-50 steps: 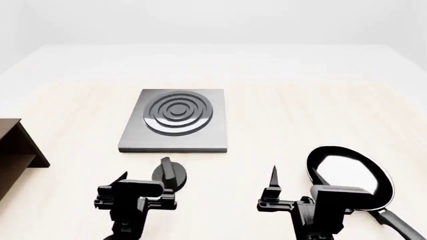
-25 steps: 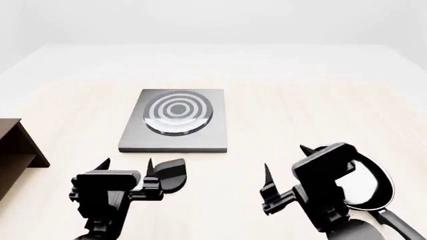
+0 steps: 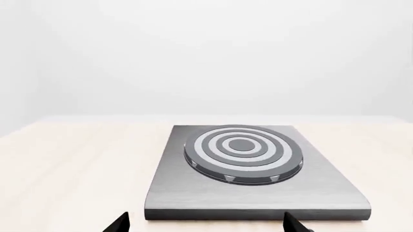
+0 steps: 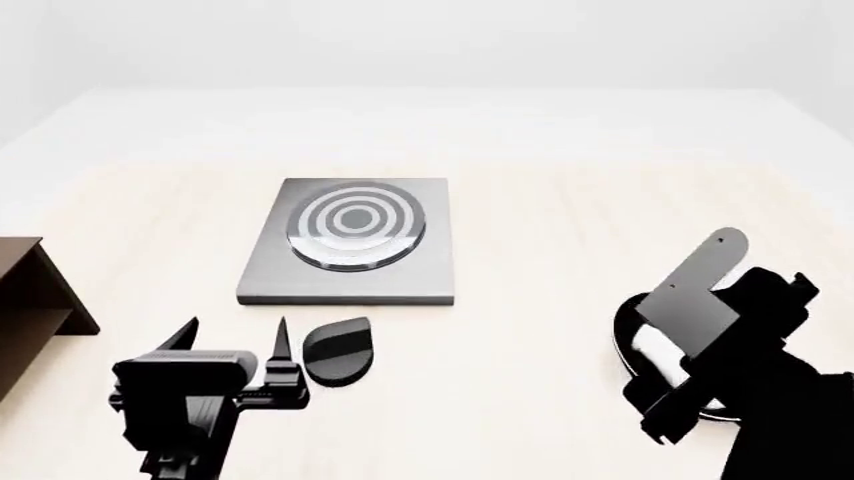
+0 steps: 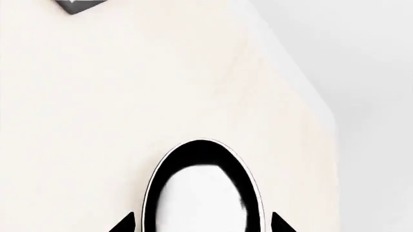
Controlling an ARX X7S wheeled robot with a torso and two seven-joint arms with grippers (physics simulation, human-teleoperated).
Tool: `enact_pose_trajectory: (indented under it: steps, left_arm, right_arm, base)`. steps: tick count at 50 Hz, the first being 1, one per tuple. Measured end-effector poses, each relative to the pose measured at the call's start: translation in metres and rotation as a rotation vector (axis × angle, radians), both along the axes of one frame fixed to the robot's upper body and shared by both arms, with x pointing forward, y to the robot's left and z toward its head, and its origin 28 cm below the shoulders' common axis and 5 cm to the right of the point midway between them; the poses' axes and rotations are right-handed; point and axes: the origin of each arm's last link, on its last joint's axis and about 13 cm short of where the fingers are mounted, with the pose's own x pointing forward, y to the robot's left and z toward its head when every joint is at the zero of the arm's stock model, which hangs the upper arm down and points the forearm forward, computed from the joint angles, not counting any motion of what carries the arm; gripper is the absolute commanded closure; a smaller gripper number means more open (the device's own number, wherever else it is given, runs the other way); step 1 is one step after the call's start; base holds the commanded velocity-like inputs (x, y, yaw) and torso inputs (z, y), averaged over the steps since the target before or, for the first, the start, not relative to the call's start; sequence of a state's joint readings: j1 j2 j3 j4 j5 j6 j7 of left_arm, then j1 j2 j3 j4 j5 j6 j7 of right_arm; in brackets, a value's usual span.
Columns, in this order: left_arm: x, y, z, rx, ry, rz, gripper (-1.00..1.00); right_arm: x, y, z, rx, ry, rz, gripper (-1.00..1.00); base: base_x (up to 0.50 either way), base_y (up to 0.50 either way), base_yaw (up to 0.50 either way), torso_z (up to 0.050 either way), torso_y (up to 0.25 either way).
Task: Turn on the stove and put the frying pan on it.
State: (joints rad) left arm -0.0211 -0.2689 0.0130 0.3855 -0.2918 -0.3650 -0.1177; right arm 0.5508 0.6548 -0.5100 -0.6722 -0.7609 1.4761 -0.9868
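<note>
The stove [image 4: 350, 272] is a dark-grey slab with a round burner [image 4: 356, 225] whose rings look pale. Its black knob [image 4: 338, 350] lies on the table just in front of the slab. My left gripper [image 4: 235, 332] is open and empty, just left of the knob and apart from it. In the left wrist view the left gripper [image 3: 205, 226] faces the stove [image 3: 258, 198]. The frying pan [image 4: 638, 350] sits at the right, mostly hidden under my right arm [image 4: 727, 330], and its handle is hidden. My right gripper [image 5: 203, 226] is open above the pan [image 5: 203, 191], with one tip on each side of it.
A brown wooden shelf [image 4: 34, 300] stands at the left edge of the table. The pale wooden table [image 4: 561, 230] stretches behind and to the right of the stove. A corner of the stove [image 5: 81, 5] shows in the right wrist view.
The burner rings turned from dark to pale. My left gripper drew back left off the knob. My right arm swung up and over the pan, and now points down at it.
</note>
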Motion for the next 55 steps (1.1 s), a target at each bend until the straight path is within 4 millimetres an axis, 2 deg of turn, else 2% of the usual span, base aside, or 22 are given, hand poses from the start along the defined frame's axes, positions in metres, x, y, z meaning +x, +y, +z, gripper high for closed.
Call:
enact_pose_trajectory:
  steps: [9,15,37,55]
  left_arm:
    - [-0.001,0.0,-0.001,0.002,-0.001,-0.005,-1.0]
    - [-0.002,0.0,-0.002,0.005,0.0,-0.009,-1.0]
    - [-0.003,0.001,-0.005,0.006,0.001,-0.007,-1.0]
    - [-0.002,0.001,-0.008,0.012,0.004,-0.003,-1.0]
  right_arm:
    - [-0.004,-0.015,0.009,-0.101,0.107,-0.065,-1.0]
    - [-0.009,-0.024,0.009,-0.165,0.186,-0.101,-1.0]
    - [-0.026,-0.047,-0.006,-0.277,0.432,-0.175,-1.0]
    - [-0.022,-0.067,-0.021,-0.269,0.472,-0.263,-1.0]
  base:
    - [0.0,0.0,0.0,0.0,0.0]
    - [0.0,0.0,0.0,0.0,0.0]
    - [0.0,0.0,0.0,0.0,0.0]
    - [0.0,0.0,0.0,0.0,0.0]
